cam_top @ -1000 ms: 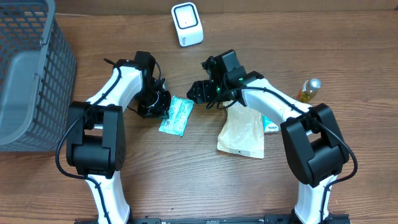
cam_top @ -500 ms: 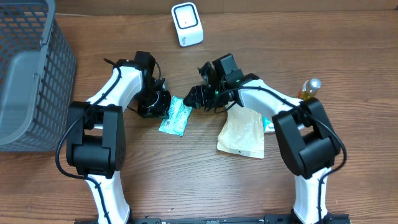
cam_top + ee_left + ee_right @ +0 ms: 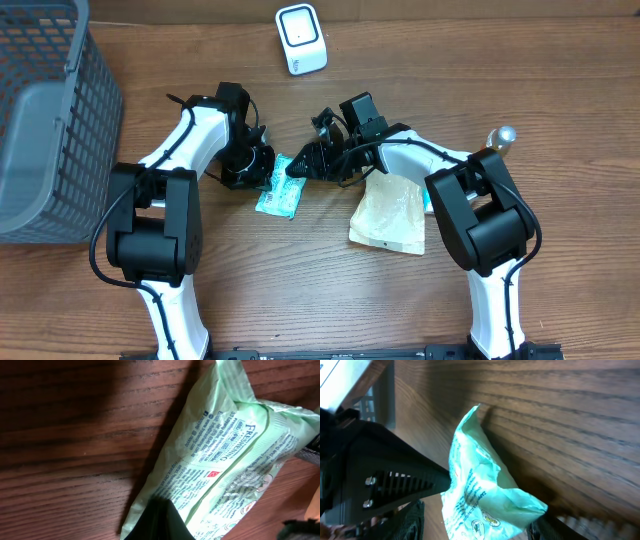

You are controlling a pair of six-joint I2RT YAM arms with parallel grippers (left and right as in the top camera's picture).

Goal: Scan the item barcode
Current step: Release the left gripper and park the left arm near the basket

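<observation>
Green wipes packet (image 3: pixel 283 187) lies flat on the surface (image 3: pixel 300 290), between both sets of jaws. Left gripper (image 3: pixel 255 167): jaws clenched at its edge; whether they pinch it, cannot tell. Right gripper (image 3: pixel 300 168): jaws released, straddling its end. Pinch squarely, lift, turn barcode toward scanner (image 3: pixel 301 38).

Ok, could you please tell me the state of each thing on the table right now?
wipes packet: crumpled, lying on the table.
left gripper: shut, tip at the packet's edge.
right gripper: open, jaws either side of the packet's end.
scanner: nothing held before it.
basket: no items visible inside.
tan pouch: lying flat.
bottle: capped.
</observation>
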